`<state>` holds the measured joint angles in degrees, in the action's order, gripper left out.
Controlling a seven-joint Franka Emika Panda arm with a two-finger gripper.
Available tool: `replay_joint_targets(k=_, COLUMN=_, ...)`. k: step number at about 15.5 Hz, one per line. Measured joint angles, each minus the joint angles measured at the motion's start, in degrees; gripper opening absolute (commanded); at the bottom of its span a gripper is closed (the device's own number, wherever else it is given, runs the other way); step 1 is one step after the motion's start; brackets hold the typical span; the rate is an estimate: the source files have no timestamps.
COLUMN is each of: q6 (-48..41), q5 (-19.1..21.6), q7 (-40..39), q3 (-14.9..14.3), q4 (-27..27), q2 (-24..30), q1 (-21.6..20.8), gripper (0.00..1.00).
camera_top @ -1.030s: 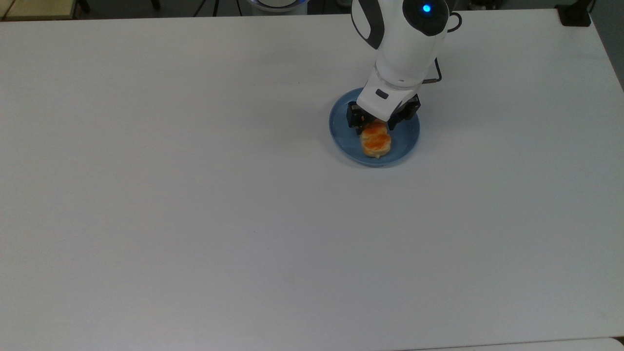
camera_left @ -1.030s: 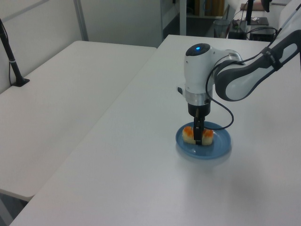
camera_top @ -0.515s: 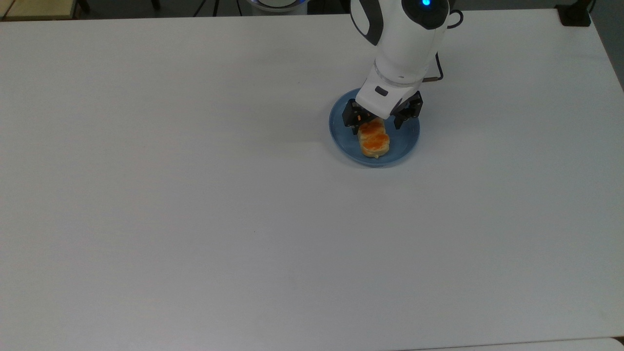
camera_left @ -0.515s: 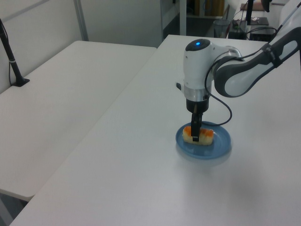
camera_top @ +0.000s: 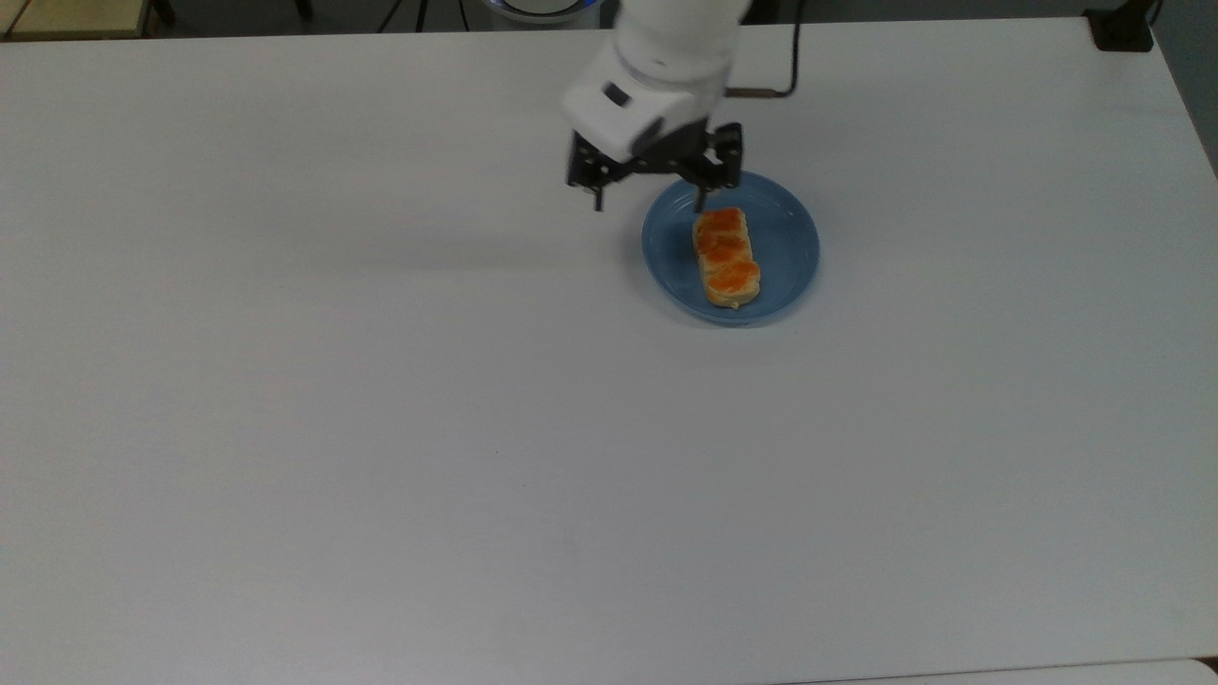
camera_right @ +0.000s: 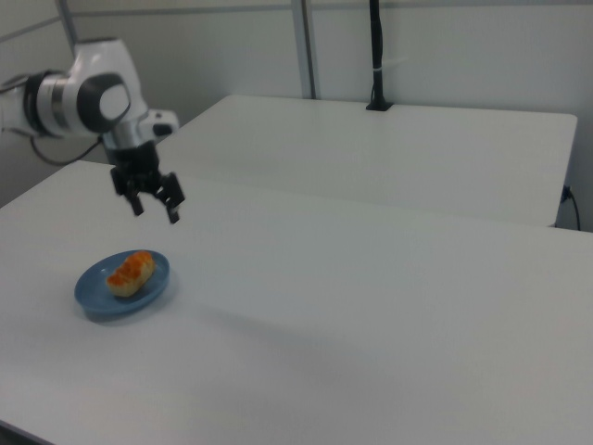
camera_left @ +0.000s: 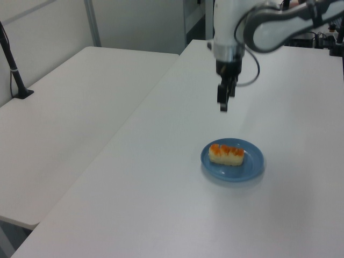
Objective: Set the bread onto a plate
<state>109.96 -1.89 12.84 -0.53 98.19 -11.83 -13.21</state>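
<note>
Now the bread (camera_top: 727, 257) lies flat on the blue plate (camera_top: 790, 276) (neither bears any readable writing), while the gripper (camera_top: 650, 198) hangs above the white table (camera_top: 381, 428), fingers spread, holding nothing.

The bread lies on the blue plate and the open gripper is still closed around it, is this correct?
Not quite. The bread does lie on the blue plate, but the open gripper hangs in the air above the table, apart from the bread, as the left view shows.
</note>
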Motion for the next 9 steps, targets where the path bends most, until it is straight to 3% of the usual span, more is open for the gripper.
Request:
replay_joint_targets(k=6, q6=-6.2, q5=0.2, q7=-7.3, q3=0.2, q4=-5.5, q2=3.5, q1=10.2, gripper=1.00)
replay_joint_targets(k=9, q6=-9.1, q5=1.5, q7=-10.7, q3=0.2, q4=-6.4, q2=5.2, q1=12.8, gripper=1.00)
